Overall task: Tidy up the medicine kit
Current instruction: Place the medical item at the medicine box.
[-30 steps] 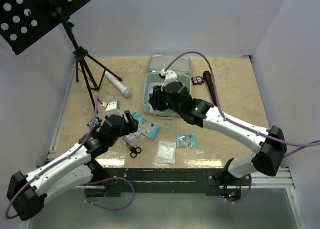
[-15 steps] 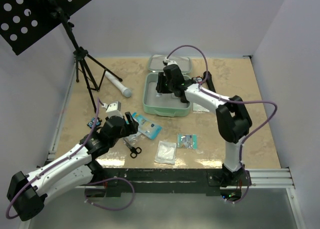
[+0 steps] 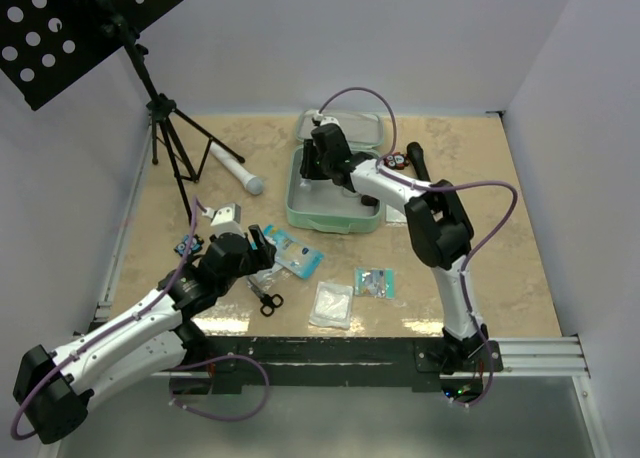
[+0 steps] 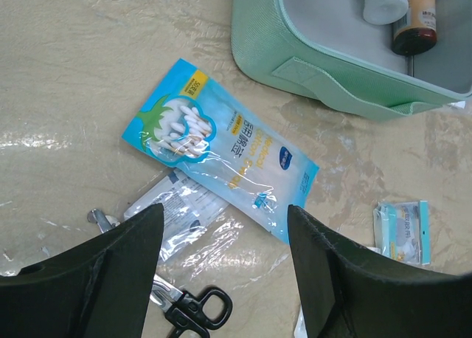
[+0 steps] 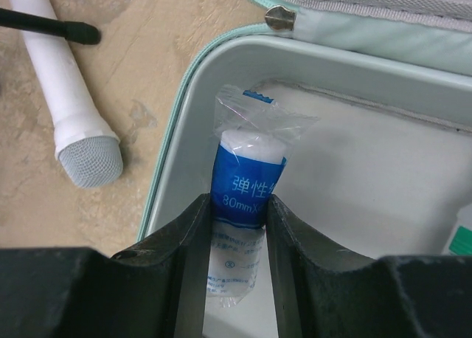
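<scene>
Medicine kit (image 3: 325, 221) open; right tool (image 5: 240, 205) grips bandage roll (image 5: 247, 177) inside

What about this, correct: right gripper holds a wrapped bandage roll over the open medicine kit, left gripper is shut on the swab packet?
Wrong on the left gripper: the left wrist view shows it open above the swab packet, gripping nothing. The right gripper does hold the bandage roll over the medicine kit.

Mint-green medicine kit (image 3: 322, 221), blue-white bandage roll (image 5: 247, 177)
</scene>
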Controlling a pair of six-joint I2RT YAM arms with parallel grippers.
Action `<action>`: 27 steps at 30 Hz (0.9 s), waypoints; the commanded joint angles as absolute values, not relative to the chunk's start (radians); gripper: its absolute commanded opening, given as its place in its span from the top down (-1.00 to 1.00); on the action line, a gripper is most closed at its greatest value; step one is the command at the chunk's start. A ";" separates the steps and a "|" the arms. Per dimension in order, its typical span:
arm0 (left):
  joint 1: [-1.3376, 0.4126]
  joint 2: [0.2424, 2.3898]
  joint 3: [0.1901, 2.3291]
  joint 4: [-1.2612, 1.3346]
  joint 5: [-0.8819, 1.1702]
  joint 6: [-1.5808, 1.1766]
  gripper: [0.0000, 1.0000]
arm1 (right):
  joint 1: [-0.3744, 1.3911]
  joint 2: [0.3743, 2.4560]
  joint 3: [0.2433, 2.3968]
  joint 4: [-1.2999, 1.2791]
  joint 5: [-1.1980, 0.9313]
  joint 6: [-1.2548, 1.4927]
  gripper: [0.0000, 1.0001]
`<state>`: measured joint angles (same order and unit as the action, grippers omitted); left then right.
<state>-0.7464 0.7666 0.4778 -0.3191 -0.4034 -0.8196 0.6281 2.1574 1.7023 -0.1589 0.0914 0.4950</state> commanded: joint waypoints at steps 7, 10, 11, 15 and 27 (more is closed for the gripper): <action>-0.739 0.781 0.472 -0.296 -0.403 -0.813 -0.44 | 0.627 2.233 1.819 -0.167 0.106 0.491 0.12; -0.739 0.779 0.474 -0.296 -0.402 -0.811 -0.45 | 0.627 2.226 1.809 -0.147 0.089 0.494 0.01; -0.739 0.776 0.474 -0.296 -0.403 -0.810 -0.45 | 0.627 2.220 1.802 -0.140 0.083 0.495 -0.01; -0.739 0.775 0.472 -0.298 -0.403 -0.815 -0.44 | 0.627 2.212 1.809 -0.144 0.074 0.499 -0.05; -0.739 0.776 0.480 -0.284 -0.391 -0.818 -0.44 | 0.635 1.939 1.643 -0.132 0.124 0.503 -0.12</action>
<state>-0.7464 0.7795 0.4763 -0.3153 -0.4000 -0.8192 0.6281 2.1235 1.6989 -0.1703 0.0883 0.4976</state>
